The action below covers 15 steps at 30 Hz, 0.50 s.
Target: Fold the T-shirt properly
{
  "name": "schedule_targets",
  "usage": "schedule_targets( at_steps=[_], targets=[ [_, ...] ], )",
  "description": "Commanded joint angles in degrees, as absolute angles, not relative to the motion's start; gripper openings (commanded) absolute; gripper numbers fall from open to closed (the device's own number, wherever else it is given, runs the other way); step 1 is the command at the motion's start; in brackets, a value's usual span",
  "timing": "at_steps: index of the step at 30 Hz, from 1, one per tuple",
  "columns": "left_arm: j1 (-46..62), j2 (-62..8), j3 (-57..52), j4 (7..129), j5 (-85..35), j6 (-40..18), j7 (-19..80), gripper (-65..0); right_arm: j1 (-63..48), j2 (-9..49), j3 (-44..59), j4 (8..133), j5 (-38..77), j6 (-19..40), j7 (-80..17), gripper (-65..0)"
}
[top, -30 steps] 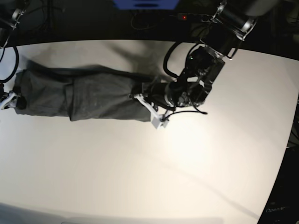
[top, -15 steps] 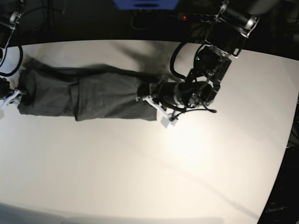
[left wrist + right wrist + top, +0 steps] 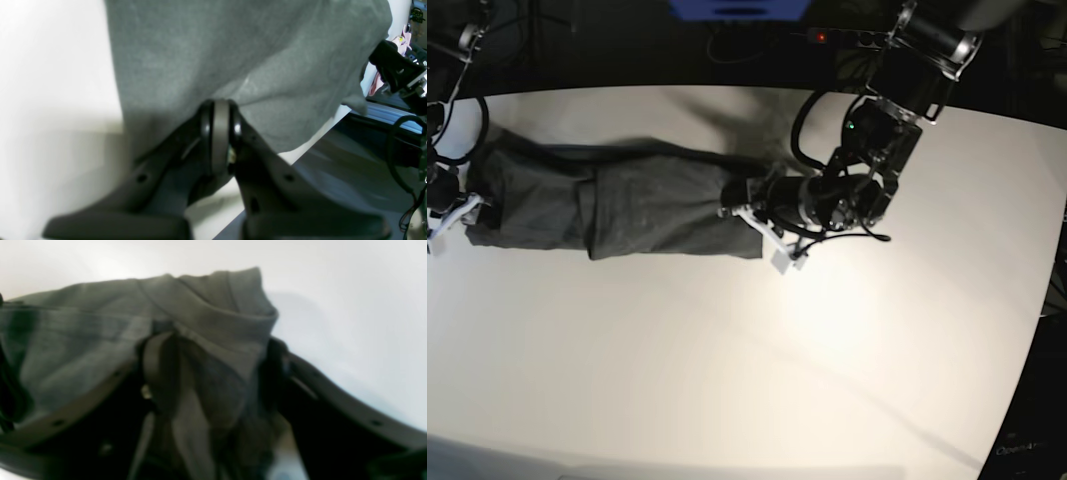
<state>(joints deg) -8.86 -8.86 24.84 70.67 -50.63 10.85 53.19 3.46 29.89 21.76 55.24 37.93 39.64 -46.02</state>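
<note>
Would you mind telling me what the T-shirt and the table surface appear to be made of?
The T-shirt looks like soft knit cloth, probably cotton jersey: matte charcoal grey, faintly heathered, creased and draping where the left gripper pinches it. The table looks like a smooth, hard white board, perhaps laminate or painted; it shows a soft glare and no grain.

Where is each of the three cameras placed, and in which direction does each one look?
Base: high above, looking down on the white table, the T-shirt and both arms.
Left wrist: on the left arm, looking along its shut fingers at the shirt's edge.
Right wrist: on the right arm, looking past its fingers at bunched cloth between them.
Shared: all three show the T-shirt; the left wrist view also shows the other arm.
</note>
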Motion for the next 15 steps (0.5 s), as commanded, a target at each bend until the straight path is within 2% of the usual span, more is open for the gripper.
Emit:
schedule_targets(
  at_steps=[1, 7, 15],
  targets=[
    [-6.7, -11.4, 25.0, 68.8, -37.2, 18.0, 55.8, -63.1, 3.6, 30.3, 21.6, 55.5, 36.9, 40.0, -48.7, -36.1],
    [-6.7, -11.3, 25.0, 68.8, -37.2, 18.0, 55.5, -63.1, 3.3, 28.9, 21.6, 55.4, 36.9, 40.0, -48.9, -40.8],
    [-6.7, -11.2, 25.0, 68.8, -37.2, 18.0, 55.4, -63.1, 2.5, 29.2, 21.4, 55.9, 36.9, 40.0, -48.8, -64.6]
  ],
)
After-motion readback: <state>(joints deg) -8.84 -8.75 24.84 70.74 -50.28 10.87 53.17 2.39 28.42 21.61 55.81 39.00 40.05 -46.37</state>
